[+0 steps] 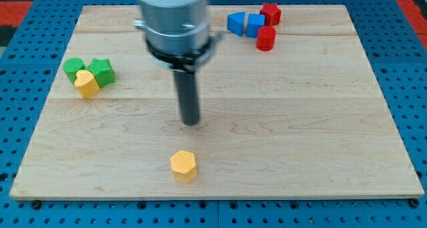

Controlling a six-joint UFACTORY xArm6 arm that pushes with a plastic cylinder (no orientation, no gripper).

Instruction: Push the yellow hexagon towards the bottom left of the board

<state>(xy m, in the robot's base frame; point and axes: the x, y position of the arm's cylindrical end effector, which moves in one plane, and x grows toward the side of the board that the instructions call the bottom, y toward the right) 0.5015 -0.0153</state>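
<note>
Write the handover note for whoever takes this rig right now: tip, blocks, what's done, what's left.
My tip rests on the board, above the yellow hexagon in the view and clear of it, a gap between them.
The hexagon sits near the board's bottom edge, about mid-width.
Done: no contact yet.
Left: bring the tip round to the hexagon's right and push it toward the bottom left corner.

My tip (191, 123) stands clear of the yellow hexagon (183, 165), above it in the view.

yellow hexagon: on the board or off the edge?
On the board. The yellow hexagon sits flat on the wooden board near its bottom edge, apart from my tip, which is above it in the view.
</note>
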